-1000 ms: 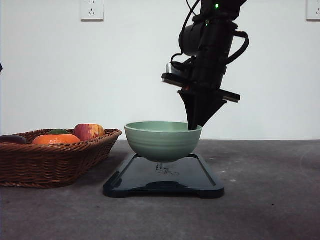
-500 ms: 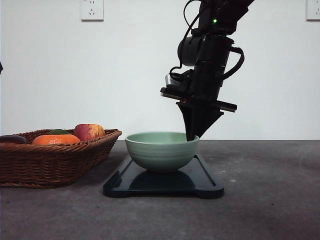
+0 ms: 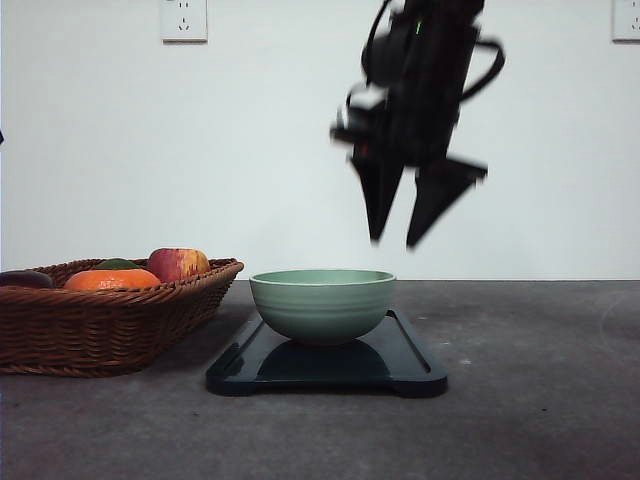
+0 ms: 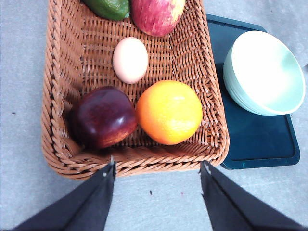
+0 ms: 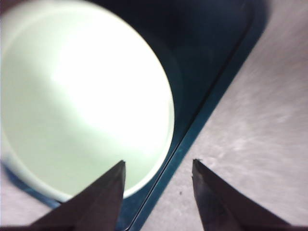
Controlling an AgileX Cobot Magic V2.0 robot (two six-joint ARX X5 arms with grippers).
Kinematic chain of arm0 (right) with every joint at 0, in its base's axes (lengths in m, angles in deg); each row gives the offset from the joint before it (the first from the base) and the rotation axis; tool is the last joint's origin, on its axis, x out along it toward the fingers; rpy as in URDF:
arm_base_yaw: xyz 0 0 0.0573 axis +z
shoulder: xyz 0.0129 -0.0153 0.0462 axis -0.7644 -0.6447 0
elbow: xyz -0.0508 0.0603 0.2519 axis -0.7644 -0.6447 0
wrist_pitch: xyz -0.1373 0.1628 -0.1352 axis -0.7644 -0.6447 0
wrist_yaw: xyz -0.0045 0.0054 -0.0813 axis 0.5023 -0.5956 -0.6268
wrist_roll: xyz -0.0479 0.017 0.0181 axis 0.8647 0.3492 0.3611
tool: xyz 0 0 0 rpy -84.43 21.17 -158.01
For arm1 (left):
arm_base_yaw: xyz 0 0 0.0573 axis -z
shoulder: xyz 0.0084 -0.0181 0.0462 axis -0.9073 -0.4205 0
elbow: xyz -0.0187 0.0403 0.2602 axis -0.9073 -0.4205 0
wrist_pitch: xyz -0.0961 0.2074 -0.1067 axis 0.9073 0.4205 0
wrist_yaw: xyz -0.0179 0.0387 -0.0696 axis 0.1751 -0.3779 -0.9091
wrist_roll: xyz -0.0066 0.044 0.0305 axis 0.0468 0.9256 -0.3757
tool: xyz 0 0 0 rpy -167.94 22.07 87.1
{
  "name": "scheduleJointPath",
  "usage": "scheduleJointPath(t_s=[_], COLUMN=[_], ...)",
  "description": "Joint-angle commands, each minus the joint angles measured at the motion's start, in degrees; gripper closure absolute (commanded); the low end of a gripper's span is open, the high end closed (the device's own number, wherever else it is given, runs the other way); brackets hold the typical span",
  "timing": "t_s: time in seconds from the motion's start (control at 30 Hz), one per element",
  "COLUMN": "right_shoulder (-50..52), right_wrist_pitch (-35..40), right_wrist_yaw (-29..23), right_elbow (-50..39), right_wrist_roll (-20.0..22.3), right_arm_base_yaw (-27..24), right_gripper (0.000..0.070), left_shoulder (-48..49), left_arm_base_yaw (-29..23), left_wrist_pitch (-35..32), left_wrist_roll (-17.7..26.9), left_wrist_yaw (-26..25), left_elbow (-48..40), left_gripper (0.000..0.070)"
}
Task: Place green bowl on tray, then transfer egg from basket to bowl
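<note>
On the dark tray [image 3: 415,372] near the worktop's front edge sat the green bowl [image 3: 322,303], released; above it hung the right gripper [image 3: 398,242], jaws spread. In the basket [image 4: 57,91] lay the egg [image 4: 130,60]. The left gripper [image 4: 156,171], jaws spread, should descend squarely, avoiding the orange [image 4: 169,112].

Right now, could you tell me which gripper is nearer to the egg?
Left. The left gripper hovers open just over the basket holding the egg; the right gripper is open above the green bowl.
</note>
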Motion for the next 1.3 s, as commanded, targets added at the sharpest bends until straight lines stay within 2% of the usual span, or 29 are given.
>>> scheduleJointPath(t_s=[0.0, 0.13, 0.33, 0.53, 0.67, 0.83, 1.03, 1.27], right_shoulder=[1.8, 8.4, 22.3, 36.3, 44.9, 54.9, 61.3, 63.0], right_wrist_pitch=[1.8, 9.8, 27.7, 37.7, 38.9, 36.6, 30.1, 31.8], right_wrist_yaw=[-1.1, -2.3, -3.1, -3.9, -6.3, -7.2, -9.5, -9.5], right_elbow=[0.7, -6.3, -27.7, -47.8, -57.5, -65.2, -66.6, -66.6], right_wrist_roll=[0.2, 0.2, 0.2, 0.2, 0.3, 0.1, -0.8, -1.4], right_arm_base_yaw=[0.8, 1.4, 1.5, 1.4, 1.4, 1.4, 1.4, 1.4], right_gripper=[0.0427, 0.0428, 0.0429, 0.0429, 0.0429, 0.0429, 0.0429, 0.0429], left_shoulder=[-0.3, -0.3, -0.3, -0.3, -0.3, -0.3, -2.2, -13.0], left_arm_base_yaw=[0.1, 0.1, 0.1, 0.1, 0.1, 0.1, 0.9, 2.7], left_wrist_pitch=[-0.4, -0.4, -0.3, -0.4, -0.4, -0.3, 2.2, 8.4], left_wrist_roll=[0.0, 0.0, 0.0, 0.0, 0.0, -1.1, -1.4, 1.5], left_wrist_yaw=[-0.2, -0.2, -0.2, -0.2, -0.2, -0.2, -0.2, 0.4], left_elbow=[1.2, 1.2, 1.2, 1.2, 1.2, 1.3, 5.7, 19.0], left_gripper=[0.0350, 0.0350, 0.0350, 0.0350, 0.0349, 0.0349, 0.0344, 0.0325])
